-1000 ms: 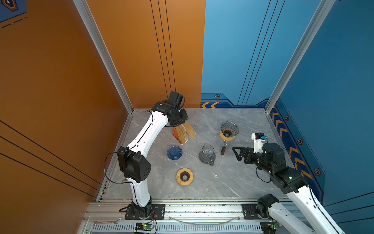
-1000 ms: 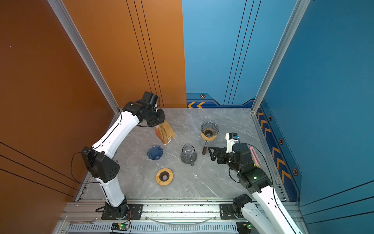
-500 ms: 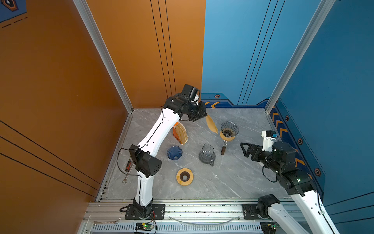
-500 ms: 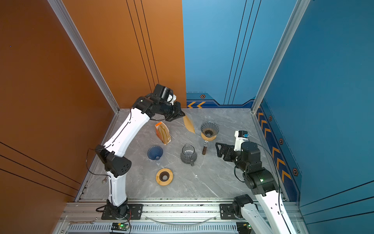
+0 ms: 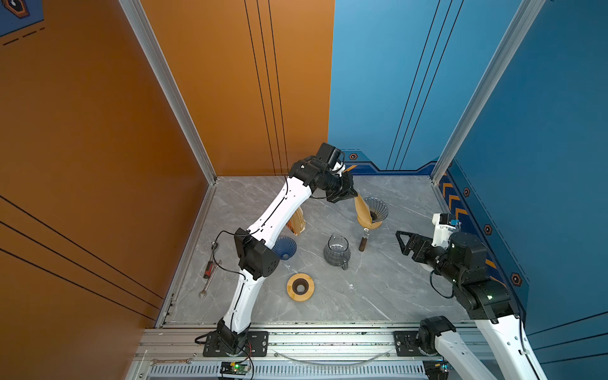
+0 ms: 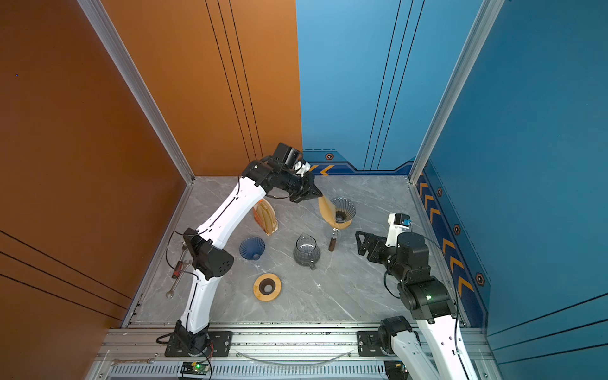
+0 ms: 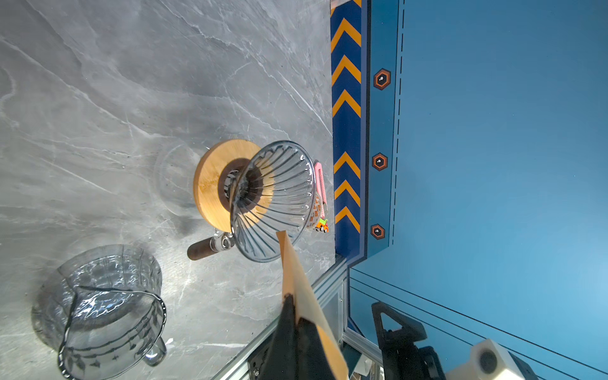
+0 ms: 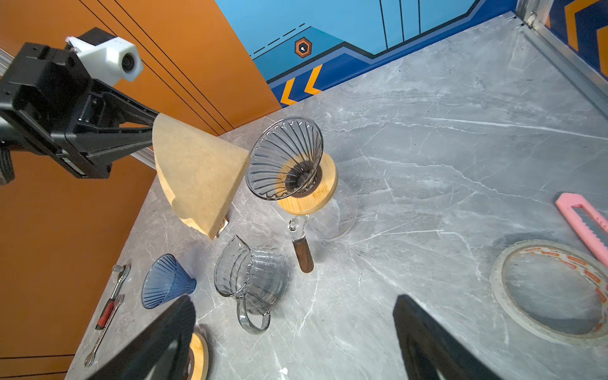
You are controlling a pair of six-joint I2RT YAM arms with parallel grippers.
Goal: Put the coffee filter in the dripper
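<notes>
Bright, even overhead light leaves soft shadows on the table [image 5: 378, 296] ahead of the jaws, small glints on the glass dripper [image 8: 284, 158], and the near jaws dark and blurred.

glass jug [image 5: 336, 253] | blue cone [image 5: 285, 247] | wooden ring [image 5: 308, 294] | wrench [image 5: 205, 287] | tape roll [image 8: 556, 253]

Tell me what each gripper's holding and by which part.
The left gripper pinches the filter between its fingers at a corner of its wide rim, tip toward the dripper. The right gripper is open, holding nothing.
</notes>
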